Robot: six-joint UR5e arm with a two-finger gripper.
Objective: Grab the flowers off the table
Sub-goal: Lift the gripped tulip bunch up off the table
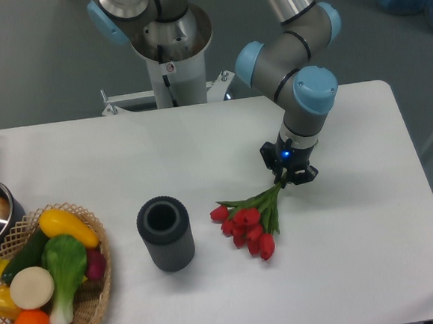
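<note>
— So, where's it at w/ the flowers point(249, 221)?

— Grasp step, I'd say. The gripper point(289, 173) is down low on the table point(371, 217), fingers drawn in tight round the stem end of the bunch. Looks like a pinch on the stems, tho the fingers are small and dark from here, so can't swear contact on both sides.

— And the bunch itself?

— Lying flat on the tabletop. Stems run up into the gripper, red buds and leaves fan out below and to the camera-left of it. Not lifted yet, imo; the heads look like they're resting on the surface.

— Anything close by?

— Dark ribbed cup point(165, 233) stands further off on that same side, past the buds, well apart. Wicker basket point(93, 307) of toy veg is way beyond that, at the table edge. Neither's in the way.

— Next move?

— Prob. straight up. Needs a firm hold, since thin stems could slip, and the heavy end hangs away from the grip, so the bunch will likely droop or swing. Slow lift, keep the heads clear of the cup.
</note>
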